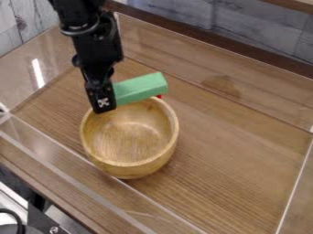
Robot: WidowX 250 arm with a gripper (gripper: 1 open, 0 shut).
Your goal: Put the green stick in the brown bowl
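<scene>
The green stick [145, 88] is a mint-green bar that hangs tilted just above the back rim of the brown bowl [126, 164], its right end reaching past the rim. My gripper [104, 99] points down from the black arm and is shut on the stick's left end, over the bowl's back left edge. The round wooden bowl stands on the wooden table, and nothing shows inside it.
Clear plastic walls [184, 208] fence the wooden tabletop [239, 128] on the front, left and right. A grey brick wall [244, 23] runs behind it. A dark edge lies at the bottom left corner.
</scene>
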